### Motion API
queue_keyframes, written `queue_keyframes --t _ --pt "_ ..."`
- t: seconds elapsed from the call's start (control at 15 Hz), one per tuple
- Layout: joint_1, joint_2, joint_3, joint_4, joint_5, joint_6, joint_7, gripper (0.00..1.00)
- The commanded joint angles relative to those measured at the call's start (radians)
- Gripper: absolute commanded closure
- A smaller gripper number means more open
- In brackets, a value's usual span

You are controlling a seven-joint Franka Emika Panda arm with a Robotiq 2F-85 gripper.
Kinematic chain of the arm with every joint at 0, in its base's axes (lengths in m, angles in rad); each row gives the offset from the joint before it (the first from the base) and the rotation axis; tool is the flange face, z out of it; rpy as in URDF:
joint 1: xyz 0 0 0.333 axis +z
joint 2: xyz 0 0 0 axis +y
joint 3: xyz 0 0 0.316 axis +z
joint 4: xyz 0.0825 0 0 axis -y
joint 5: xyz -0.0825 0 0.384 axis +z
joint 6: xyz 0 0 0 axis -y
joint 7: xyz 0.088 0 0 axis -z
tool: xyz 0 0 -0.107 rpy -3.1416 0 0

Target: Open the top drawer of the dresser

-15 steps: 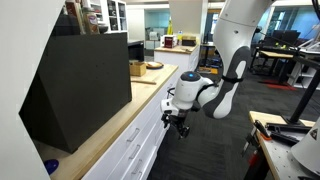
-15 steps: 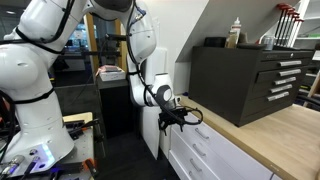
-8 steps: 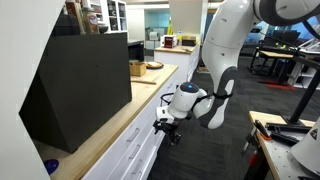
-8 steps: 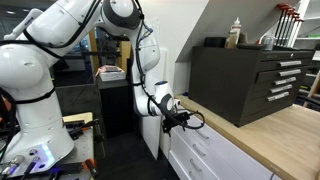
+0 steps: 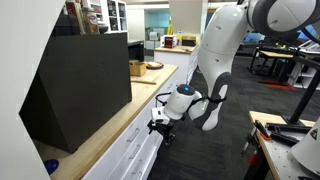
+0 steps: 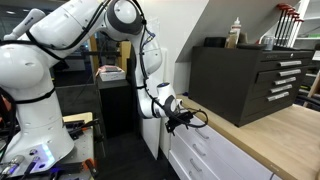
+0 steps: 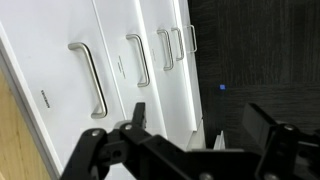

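Observation:
The dresser (image 5: 138,152) is a long white cabinet with a light wood countertop (image 5: 108,128); it also shows in an exterior view (image 6: 205,155). In the wrist view the picture is turned sideways: the countertop edge (image 7: 12,130) lies at the left and the top drawer (image 7: 62,70) sits next to it, closed, with its silver bar handle (image 7: 91,78) standing vertical. My gripper (image 7: 200,125) is open and empty, a short way in front of the drawer fronts, right of that handle. In both exterior views the gripper (image 5: 160,127) (image 6: 188,121) hovers just off the top drawer's front.
A big black tool chest with drawers stands on the countertop (image 6: 290,135). More white drawer fronts with bar handles (image 7: 138,58) run below the top one. Dark floor (image 7: 250,50) lies in front of the dresser. A workbench (image 5: 285,140) stands across the aisle.
The arm has swung in and lowered; my gripper has moved along the dresser front and closer to the top drawer. The drawer has not moved.

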Motion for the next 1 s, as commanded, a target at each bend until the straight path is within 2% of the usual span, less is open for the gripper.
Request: queue_keyframes --t 0.0,0.2,0.47,0.67,0.93 --pt "0.000 0.001 0.000 0.001 0.000 0.000 0.000 0.00" --pt "0.039 0.043 -0.054 0.038 0.008 0.016 -0.022 0.00" --pt "0.038 0.068 -0.078 0.071 0.001 0.029 -0.050 0.00" --pt "-0.004 0.081 -0.044 0.096 -0.029 0.037 -0.077 0.00" --pt "-0.014 0.112 -0.032 0.132 -0.042 0.049 -0.121 0.00"
